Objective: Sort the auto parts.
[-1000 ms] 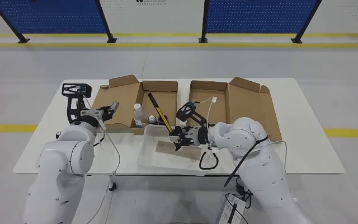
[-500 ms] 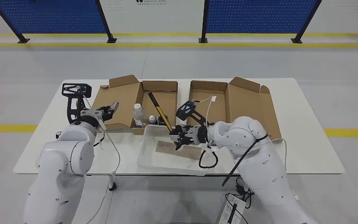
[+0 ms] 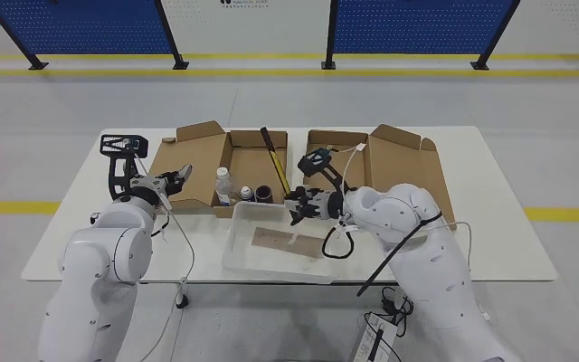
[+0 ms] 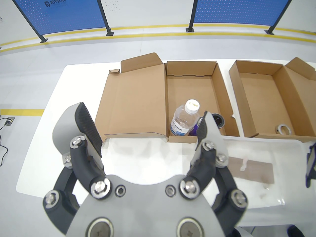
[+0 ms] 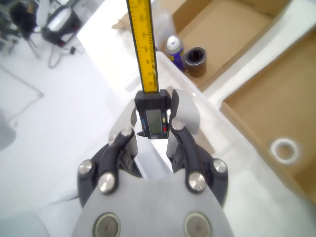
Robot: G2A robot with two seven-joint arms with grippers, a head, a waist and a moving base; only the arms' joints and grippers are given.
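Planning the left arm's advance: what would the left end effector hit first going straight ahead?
Likely the left box's open lid, near edge first; the left end effector aims beside the bottle. Depth is unclear.

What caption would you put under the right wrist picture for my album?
Right tool holding a yellow digital ruler near a cardboard box with a spray can inside.

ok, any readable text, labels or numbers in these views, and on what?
Backdrop panels: logo with a wordmark, legible; brand name, not quoted.
Caliper in the right gripper: yellow scale of printed numbers, legible; display shows no digits.
Water bottle label: too small to read.
Spray can: blurred.
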